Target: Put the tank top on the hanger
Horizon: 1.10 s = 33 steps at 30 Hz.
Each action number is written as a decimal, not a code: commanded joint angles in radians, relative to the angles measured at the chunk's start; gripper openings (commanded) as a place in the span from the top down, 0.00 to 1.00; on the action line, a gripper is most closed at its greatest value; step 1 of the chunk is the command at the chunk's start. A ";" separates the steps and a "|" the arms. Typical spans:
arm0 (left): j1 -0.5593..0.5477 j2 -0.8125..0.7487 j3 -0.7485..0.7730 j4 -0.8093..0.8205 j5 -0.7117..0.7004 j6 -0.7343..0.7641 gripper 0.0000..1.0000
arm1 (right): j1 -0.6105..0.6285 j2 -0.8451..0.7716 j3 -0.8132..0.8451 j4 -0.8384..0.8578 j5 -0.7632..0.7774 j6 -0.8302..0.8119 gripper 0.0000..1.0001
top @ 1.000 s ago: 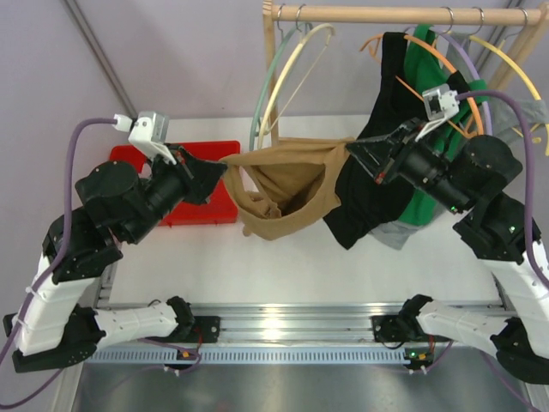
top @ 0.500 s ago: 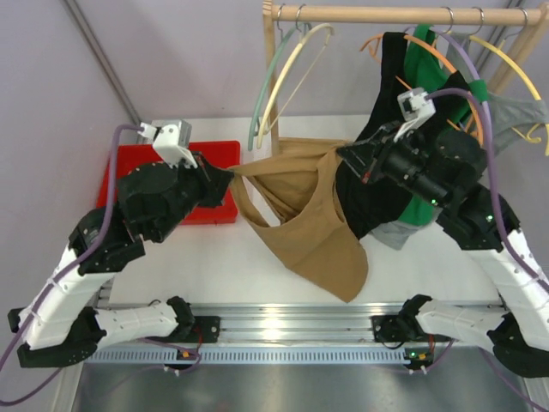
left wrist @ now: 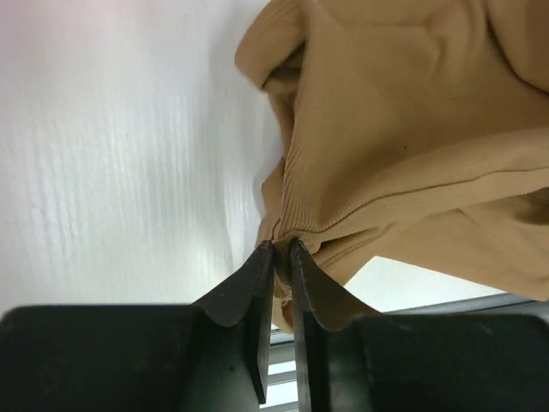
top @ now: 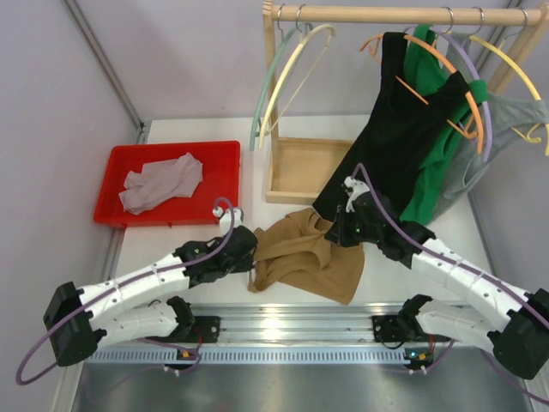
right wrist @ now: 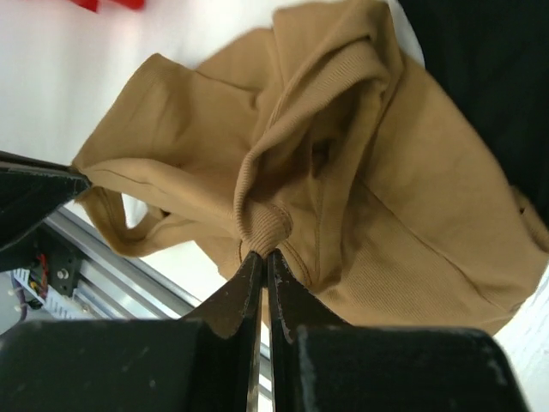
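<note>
1. Tank top (top: 309, 262): a tan ribbed knit, lying crumpled on the white table (top: 202, 129) near its front edge, at about 6 o'clock from the open wooden box (top: 300, 167) at the foot of the rack.
2. The left gripper (top: 253, 257) meets the garment at its 9 o'clock edge. In the left wrist view the fingers (left wrist: 249, 283) are clenched on a gathered ribbed edge of the tank top (left wrist: 412, 129), with the cloth bunched right at the tips of the left gripper (left wrist: 281, 245).
3. The right gripper (top: 343, 233) sits at about 1 o'clock on the heap. In the right wrist view the right gripper (right wrist: 262, 253) is pinched tight on a rolled fold of hem, and the rest of the tank top (right wrist: 386, 215) spreads away from it in loose folds.
4. The hanger (top: 281, 75), thin and cream, hangs by its hook from the wooden rail (top: 386, 13) at about 12 o'clock from the tank top, well apart from it and just beside a pale green hanger (top: 256, 116).
5. At 2 o'clock from the heap a black top (top: 395, 137) hangs on the rail, its lower hem close behind the right gripper, with a green garment (top: 446, 129) beside it.
6. At 10 o'clock stands a red tray (top: 171, 148) holding a pale grey-lilac garment (top: 159, 184).
</note>
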<state>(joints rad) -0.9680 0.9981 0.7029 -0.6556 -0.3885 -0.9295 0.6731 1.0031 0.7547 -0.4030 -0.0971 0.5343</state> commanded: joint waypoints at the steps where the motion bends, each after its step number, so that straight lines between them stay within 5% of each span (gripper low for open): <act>1: -0.005 0.008 -0.049 0.273 0.046 -0.060 0.68 | -0.014 0.025 -0.035 0.158 -0.029 0.047 1.00; 4: -0.005 0.016 -0.039 0.283 0.053 -0.019 0.48 | -0.018 0.060 -0.049 0.158 -0.007 0.041 1.00; 13: -0.005 -0.042 -0.057 0.163 0.022 -0.029 0.44 | -0.102 0.117 -0.028 0.139 -0.039 0.015 0.98; 16: -0.005 -0.082 -0.062 0.139 0.020 -0.032 0.45 | -0.102 0.120 -0.009 0.128 -0.055 0.010 0.88; 23: -0.005 -0.139 0.013 0.051 -0.001 -0.003 0.45 | -0.102 0.051 0.076 0.018 -0.015 -0.013 0.39; 33: -0.005 -0.150 0.127 0.008 -0.015 0.041 0.45 | -0.102 0.060 0.452 -0.137 0.033 -0.065 0.30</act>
<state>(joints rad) -0.9699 0.8570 0.7795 -0.6331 -0.3828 -0.9169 0.5781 1.0447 1.0431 -0.5175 -0.0940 0.5087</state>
